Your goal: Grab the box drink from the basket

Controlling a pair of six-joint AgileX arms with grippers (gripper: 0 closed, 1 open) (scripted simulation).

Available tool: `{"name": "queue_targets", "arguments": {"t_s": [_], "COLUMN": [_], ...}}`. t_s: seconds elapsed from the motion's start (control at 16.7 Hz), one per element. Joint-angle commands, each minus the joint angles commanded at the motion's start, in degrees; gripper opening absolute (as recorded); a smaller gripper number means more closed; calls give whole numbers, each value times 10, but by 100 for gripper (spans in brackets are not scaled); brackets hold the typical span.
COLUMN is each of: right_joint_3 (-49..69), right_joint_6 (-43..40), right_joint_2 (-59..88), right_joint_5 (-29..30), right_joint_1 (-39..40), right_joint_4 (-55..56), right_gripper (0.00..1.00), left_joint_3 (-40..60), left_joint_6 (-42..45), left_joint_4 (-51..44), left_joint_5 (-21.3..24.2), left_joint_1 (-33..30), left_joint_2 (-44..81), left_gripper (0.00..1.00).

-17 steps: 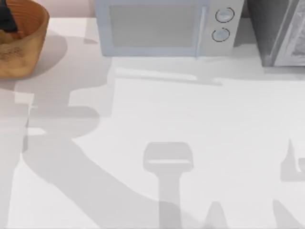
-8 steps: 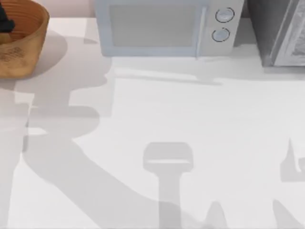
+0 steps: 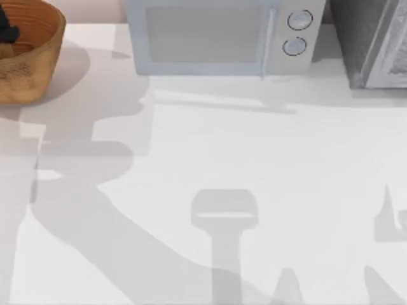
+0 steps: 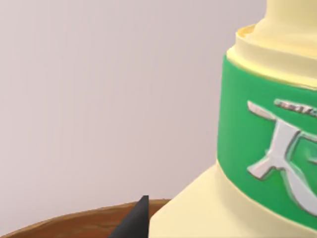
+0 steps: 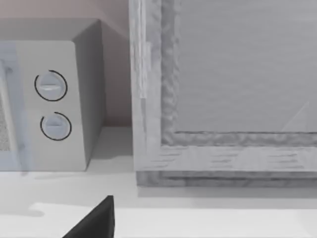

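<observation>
The left gripper [image 3: 6, 28] is down in the basket [image 3: 38, 57] at the bench's far left corner, very near the box drink [image 4: 257, 148], though I cannot tell its jaws' state, so lift straight and slowly.

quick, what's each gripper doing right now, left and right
Left gripper: in the basket beside the box drink; grip cannot be told.
Right gripper: facing the grey cabinet; cannot be told.
</observation>
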Motion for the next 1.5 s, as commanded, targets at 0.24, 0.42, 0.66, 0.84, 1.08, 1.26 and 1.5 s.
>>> {"name": "queue_targets", "arguments": {"t_s": [0.24, 0.42, 0.66, 0.84, 1.08, 1.26, 1.5], "right_joint_3": [0, 0, 0, 0, 0, 0, 0], "right_joint_6": [0, 0, 0, 0, 0, 0, 0], "right_joint_2": [0, 0, 0, 0, 0, 0, 0], "right_joint_5": [0, 0, 0, 0, 0, 0, 0], "right_joint_1": [0, 0, 0, 0, 0, 0, 0], "right_joint_4": [0, 0, 0, 0, 0, 0, 0], "right_gripper": [100, 100, 100, 100, 100, 100, 100], "left_joint_3": [0, 4, 38, 76, 123, 141, 140], "left_joint_6": [0, 2, 2, 3, 3, 3, 4], "left_joint_4": [0, -10, -85, -167, -267, -305, -305], "left_joint_5": [0, 0, -1, -2, -3, -3, -3], "left_joint_1": [0, 4, 4, 3, 3, 3, 4], "left_joint_2": [0, -17, -57, -101, -155, -175, -174], "left_gripper": [0, 0, 0, 0, 0, 0, 0]}}
